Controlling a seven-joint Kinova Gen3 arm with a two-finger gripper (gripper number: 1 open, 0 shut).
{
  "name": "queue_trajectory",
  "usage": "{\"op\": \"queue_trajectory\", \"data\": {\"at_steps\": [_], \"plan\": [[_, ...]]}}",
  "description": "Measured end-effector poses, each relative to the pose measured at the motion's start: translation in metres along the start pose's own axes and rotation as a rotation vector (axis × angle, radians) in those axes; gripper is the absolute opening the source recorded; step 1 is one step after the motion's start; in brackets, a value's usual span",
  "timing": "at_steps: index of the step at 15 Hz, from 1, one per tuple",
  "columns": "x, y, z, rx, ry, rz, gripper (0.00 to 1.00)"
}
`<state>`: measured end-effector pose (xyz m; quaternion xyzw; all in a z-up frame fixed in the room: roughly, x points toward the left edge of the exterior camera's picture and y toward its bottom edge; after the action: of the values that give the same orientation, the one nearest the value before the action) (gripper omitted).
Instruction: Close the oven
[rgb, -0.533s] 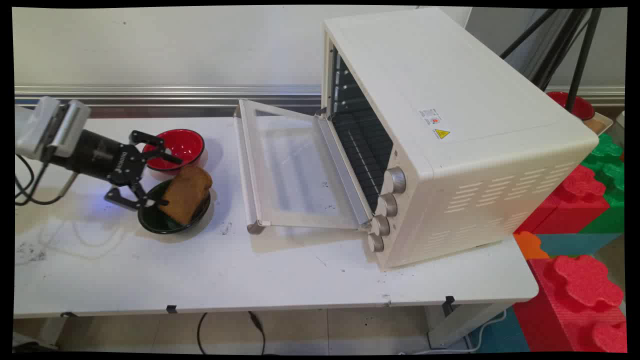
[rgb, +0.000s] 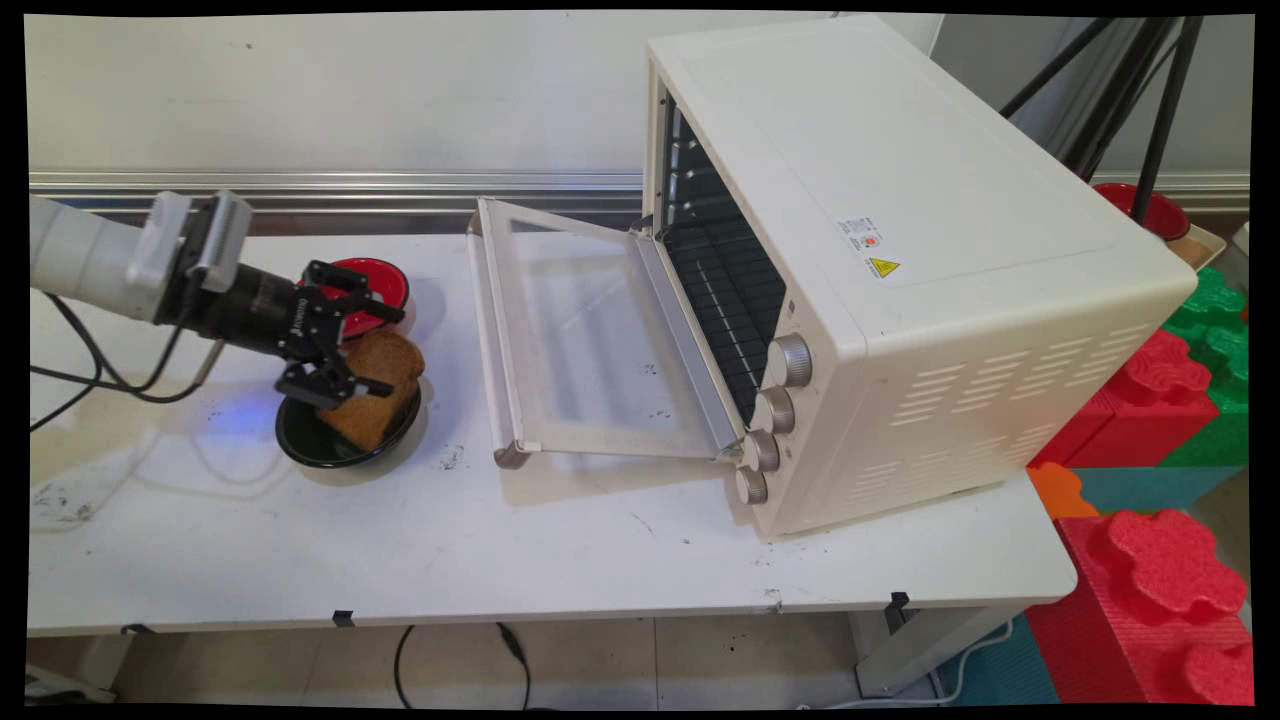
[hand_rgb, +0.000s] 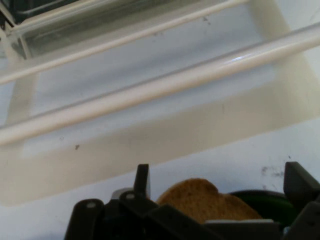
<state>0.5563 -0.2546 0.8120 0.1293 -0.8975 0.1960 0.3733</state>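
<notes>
Main view: claw (rgb: 382, 352) spread apart astride toast (rgb: 375, 390) in dark bowl (rgb: 305, 440); oven door (rgb: 585, 340) open nearby.

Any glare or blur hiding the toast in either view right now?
Main view: sharp, the toast clear in the dark bowl beside the gripper; faint reflection on the oven door. Hand view: soft, toast partly hidden by the gripper's linkage.

A white desk (rgb: 560, 560) is being seen carrying a cream toaster oven (rgb: 900, 270) at its right, door (rgb: 590, 340) lying open. At the left, a dark green bowl (rgb: 310, 440) and, just behind it, a red bowl (rgb: 385, 285) are sitting on it.
</notes>
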Motion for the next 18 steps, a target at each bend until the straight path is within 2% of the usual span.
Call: {"op": "queue_trajectory", "data": {"at_steps": [7, 12, 13, 18], "plan": [[0.004, -0.002, 0.035, 0.014, -0.002, -0.088, 1.00], [0.006, 0.000, 0.054, 0.019, -0.002, -0.114, 1.00], [0.007, 0.001, 0.058, 0.018, -0.002, -0.118, 0.00], [0.007, 0.004, 0.073, 0.021, 0.010, -0.126, 0.00]]}}
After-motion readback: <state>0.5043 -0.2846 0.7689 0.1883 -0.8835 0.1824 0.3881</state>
